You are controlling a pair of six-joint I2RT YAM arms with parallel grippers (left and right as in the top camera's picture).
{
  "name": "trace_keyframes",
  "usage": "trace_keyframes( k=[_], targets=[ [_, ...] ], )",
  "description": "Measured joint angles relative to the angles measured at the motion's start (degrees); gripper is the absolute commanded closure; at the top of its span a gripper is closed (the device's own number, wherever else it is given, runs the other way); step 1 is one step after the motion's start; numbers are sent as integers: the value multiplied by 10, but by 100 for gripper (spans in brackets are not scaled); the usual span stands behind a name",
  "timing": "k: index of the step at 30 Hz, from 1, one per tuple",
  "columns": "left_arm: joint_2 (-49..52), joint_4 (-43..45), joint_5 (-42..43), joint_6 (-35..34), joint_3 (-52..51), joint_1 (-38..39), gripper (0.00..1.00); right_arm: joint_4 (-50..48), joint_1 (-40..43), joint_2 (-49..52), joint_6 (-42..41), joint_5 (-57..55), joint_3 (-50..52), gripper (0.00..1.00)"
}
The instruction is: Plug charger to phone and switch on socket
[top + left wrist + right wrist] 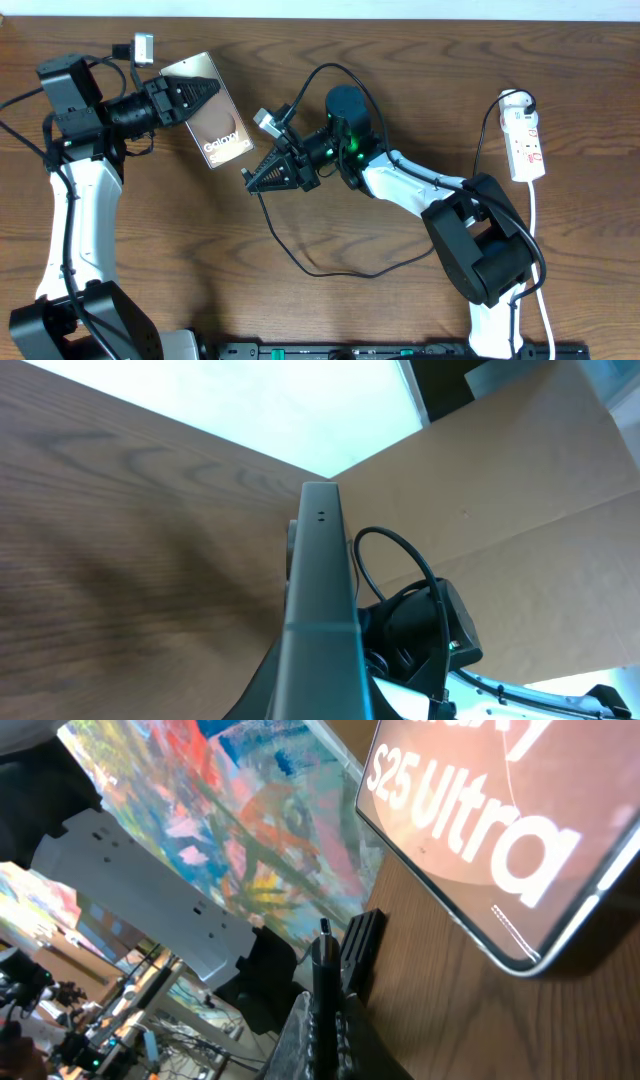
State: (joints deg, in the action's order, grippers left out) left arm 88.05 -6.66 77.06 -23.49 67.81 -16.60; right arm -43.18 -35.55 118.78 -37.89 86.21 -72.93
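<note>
Two tools: you have both clenched, each around a task item.
Left tool point(200, 95): upper left of the overhead view, gripping the phone point(222, 135) by its upper end; you hold it at a slant, with the lower end pointing toward the middle of the frame.
Left wrist view: you look along the phone's thin edge point(320, 590), which rises from the bottom centre; two small holes show in its far end.
Right tool point(254, 177): centre of the overhead view, closed on the plug tip of the charger point(323, 938), its nose aimed toward the left of the frame.
Plug tip: in the right wrist view it sticks up from between your fingers at lower centre, pointing toward the phone but apart from it.
Phone lettering: white "S25 Ultra" fills the upper right of the right wrist view; "Galaxy" reads on its face from overhead.
Gap: the right tool sits just below and to the right of the phone's lower corner, near but not touching.
Cable: the black lead runs from the right tool in a loose loop down across the desk point(220, 250) and back toward the right arm.
Socket point(526, 140): far right, upper part of the overhead view, lying flat, well apart from both tools; red marks show on it, but you cannot tell the switch position.
White cord point(535, 230): runs from the socket down the right edge.
</note>
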Motion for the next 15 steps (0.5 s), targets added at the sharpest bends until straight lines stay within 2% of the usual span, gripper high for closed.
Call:
trace_keyframes(
  k=[15],
  targets=[
    [0,-1,-9,0,0,24,92,0,0,0,-34,-27,0,99]
  ],
)
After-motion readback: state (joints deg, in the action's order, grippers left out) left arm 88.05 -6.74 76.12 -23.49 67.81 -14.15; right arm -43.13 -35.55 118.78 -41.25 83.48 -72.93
